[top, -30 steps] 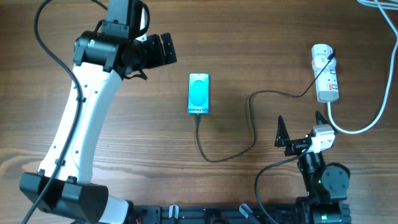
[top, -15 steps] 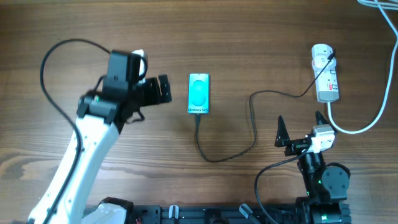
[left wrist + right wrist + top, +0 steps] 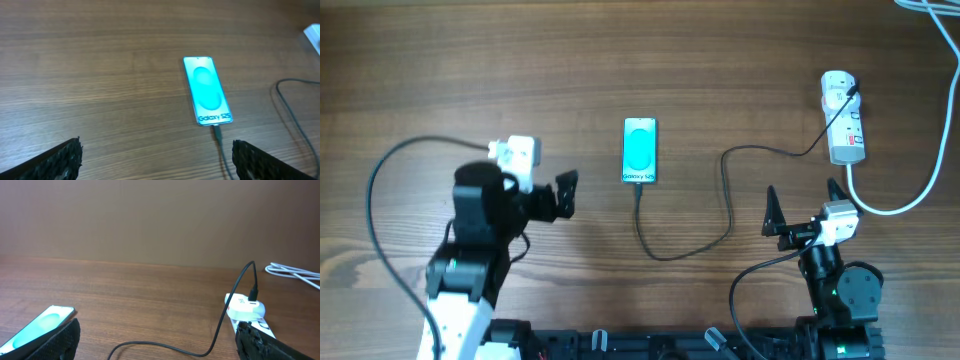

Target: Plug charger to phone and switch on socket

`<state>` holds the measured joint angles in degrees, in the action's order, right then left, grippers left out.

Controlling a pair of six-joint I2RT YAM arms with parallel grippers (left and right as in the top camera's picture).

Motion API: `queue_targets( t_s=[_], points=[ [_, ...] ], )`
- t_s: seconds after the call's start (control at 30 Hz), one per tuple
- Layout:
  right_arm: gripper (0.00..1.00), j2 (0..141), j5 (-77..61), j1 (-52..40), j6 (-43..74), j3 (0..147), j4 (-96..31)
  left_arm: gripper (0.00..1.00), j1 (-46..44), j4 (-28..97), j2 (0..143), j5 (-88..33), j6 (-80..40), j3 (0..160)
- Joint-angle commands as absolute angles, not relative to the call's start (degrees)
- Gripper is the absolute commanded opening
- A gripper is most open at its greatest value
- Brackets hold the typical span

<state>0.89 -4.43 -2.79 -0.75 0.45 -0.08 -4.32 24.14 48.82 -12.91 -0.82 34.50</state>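
Observation:
The phone (image 3: 640, 150) lies flat mid-table with its cyan screen lit and the white band at its near end. It also shows in the left wrist view (image 3: 206, 89) and at the left edge of the right wrist view (image 3: 37, 327). The thin black charger cable (image 3: 724, 190) runs from the phone's near end, loops, and reaches a plug in the white socket strip (image 3: 844, 118) at the right, which also shows in the right wrist view (image 3: 245, 308). My left gripper (image 3: 563, 195) is open and empty, left of the phone. My right gripper (image 3: 802, 212) is open and empty, near the front, below the socket.
A thick white cable (image 3: 920, 190) leaves the socket's near end and curves off the right edge. More white cable (image 3: 925, 10) lies at the far right corner. The table is brown wood.
My left arm has drawn back from the far left toward the front, its gripper now lower and left of the phone. The right arm, phone and cable have not moved.

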Motion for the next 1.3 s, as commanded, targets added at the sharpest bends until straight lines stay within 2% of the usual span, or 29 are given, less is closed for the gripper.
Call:
queue_targets(
  t_s=[0.0,0.3,0.47,0.63,1.07,1.27],
  points=[
    [1.0,0.2,-3.7,-2.5,-1.4,0.3,0.0,1.0,-1.2,21.7,40.5,-14.6,1.3,27.9],
    [1.0,0.2,-3.7,-2.5,-1.4,0.3,0.0,1.0,-0.4,18.6,18.7,-14.6,1.3,16.7],
    [0.98,0.4,-3.7,-2.5,-1.4,0.3,0.0,1.0,-0.3,18.2,11.7,-14.5,1.2,12.7],
    [1.0,0.4,-3.7,-2.5,-1.4,0.3,0.0,1.0,0.8,17.8,8.6,-14.5,1.1,10.6],
    [1.0,0.4,-3.7,-2.5,-1.4,0.3,0.0,1.0,1.1,3.6,1.8,-12.1,-5.0,0.8],
    [1.0,0.4,-3.7,-2.5,-1.5,0.3,0.0,1.0,1.1,3.4,0.1,-9.0,-5.0,0.3]
  ],
)
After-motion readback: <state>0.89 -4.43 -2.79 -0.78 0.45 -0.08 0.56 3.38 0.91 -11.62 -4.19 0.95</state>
